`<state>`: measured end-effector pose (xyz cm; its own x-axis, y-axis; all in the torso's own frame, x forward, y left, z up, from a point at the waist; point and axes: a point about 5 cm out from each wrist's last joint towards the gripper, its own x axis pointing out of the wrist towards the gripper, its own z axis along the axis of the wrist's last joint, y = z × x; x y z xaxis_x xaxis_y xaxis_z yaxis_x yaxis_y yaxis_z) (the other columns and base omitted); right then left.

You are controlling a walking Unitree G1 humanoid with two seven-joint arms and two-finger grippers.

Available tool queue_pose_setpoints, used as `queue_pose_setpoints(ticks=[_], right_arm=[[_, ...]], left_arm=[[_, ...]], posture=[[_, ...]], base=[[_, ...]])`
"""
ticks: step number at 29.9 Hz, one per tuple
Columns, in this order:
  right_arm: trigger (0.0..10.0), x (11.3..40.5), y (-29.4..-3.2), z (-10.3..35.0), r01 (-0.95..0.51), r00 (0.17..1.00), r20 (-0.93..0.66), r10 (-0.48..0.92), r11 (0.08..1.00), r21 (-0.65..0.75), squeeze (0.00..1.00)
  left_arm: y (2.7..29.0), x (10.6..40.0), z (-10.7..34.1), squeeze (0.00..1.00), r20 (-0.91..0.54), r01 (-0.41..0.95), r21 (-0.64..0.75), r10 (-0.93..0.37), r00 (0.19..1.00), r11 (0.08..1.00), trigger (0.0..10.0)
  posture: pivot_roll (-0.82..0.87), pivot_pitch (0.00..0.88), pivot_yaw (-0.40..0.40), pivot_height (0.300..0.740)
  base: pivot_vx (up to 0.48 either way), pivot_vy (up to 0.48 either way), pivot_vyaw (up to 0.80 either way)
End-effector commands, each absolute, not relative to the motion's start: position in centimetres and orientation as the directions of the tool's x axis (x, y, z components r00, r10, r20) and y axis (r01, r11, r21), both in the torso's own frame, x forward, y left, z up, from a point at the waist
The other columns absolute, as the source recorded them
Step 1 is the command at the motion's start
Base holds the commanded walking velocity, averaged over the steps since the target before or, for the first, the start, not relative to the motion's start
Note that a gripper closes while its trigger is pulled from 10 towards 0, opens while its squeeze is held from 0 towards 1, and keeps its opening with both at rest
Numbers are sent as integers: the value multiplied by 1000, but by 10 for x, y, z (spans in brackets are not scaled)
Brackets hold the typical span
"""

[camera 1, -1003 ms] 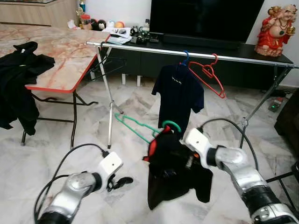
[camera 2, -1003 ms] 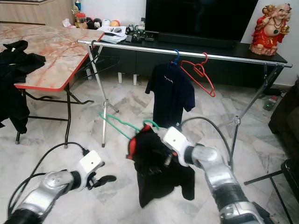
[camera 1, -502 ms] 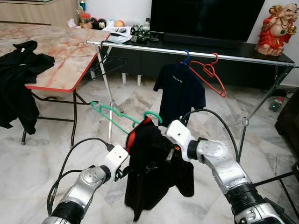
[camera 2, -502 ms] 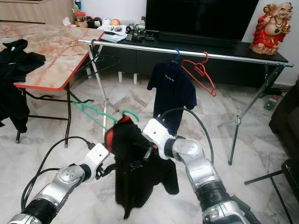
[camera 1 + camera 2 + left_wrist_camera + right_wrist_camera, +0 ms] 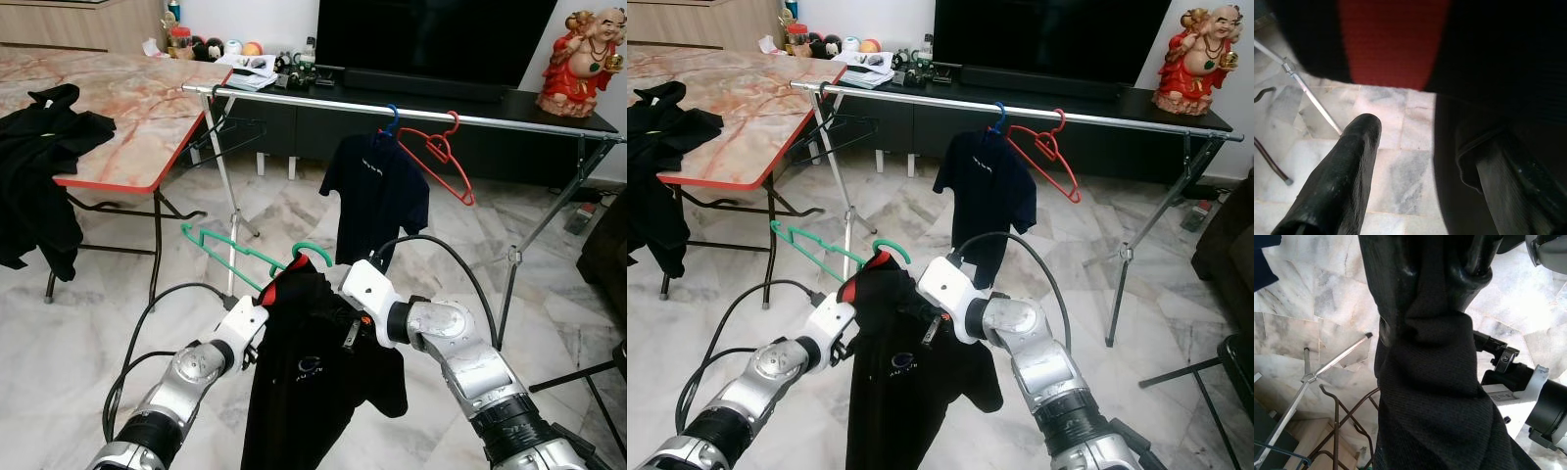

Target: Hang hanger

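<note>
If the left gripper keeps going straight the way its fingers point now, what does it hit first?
Most likely the black shirt on the green hanger: in the wrist view the left gripper is open, with the cloth right ahead and against one finger. Depth is unclear.

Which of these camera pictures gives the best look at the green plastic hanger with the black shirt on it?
The left eye view: the green plastic hanger shows its hook and one bare arm above the black shirt. The right eye view shows much the same. Both wrist views catch black cloth up close.
</note>
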<state>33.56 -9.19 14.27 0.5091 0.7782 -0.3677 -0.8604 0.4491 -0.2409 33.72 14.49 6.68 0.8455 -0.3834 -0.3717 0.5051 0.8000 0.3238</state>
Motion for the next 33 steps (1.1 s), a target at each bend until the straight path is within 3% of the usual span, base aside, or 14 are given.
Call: queue_pose_setpoints(ticks=[1, 6, 7, 9, 14, 16, 19, 33], right_arm=[[0, 335, -92, 148, -855, 516, -356, 779, 448, -262, 0], [0, 334, -92, 150, -854, 519, -352, 779, 450, -261, 0], [0, 334, -93, 150, -854, 518, -352, 780, 450, -262, 0], [0, 334, -93, 151, -854, 518, -347, 782, 450, -261, 0], [0, 333, -92, 154, -859, 509, -342, 790, 440, -261, 0], [0, 333, -92, 154, -860, 508, -340, 791, 442, -257, 0], [0, 332, -91, 153, -859, 509, -343, 790, 443, -257, 0], [0, 331, -99, 143, -856, 517, -371, 771, 457, -242, 0]], left_arm=[[142, 337, 65, 0, -376, 521, 311, -400, 836, 795, 10000], [137, 336, 65, 0, -375, 541, 298, -425, 824, 786, 10000], [137, 336, 65, 0, -374, 542, 297, -426, 823, 786, 2549], [136, 336, 65, 0, -372, 543, 299, -428, 824, 785, 0], [133, 337, 64, 0, -364, 538, 293, -428, 827, 790, 0], [133, 337, 65, 0, -362, 535, 295, -425, 829, 792, 549], [134, 337, 65, 0, -361, 525, 300, -414, 836, 797, 0], [137, 338, 65, 0, -345, 499, 291, -397, 850, 816, 0]], posture=[[0, 40, -67, 740], [1, 43, -68, 740], [1, 43, -67, 740], [-1, 45, -67, 740], [-2, 47, -69, 740], [-3, 48, -69, 740], [0, 50, -69, 740], [2, 54, -70, 740]], base=[[0, 0, 0], [0, 0, 0], [0, 0, 0], [0, 0, 0], [0, 0, 0], [0, 0, 0], [0, 0, 0], [0, 0, 0]])
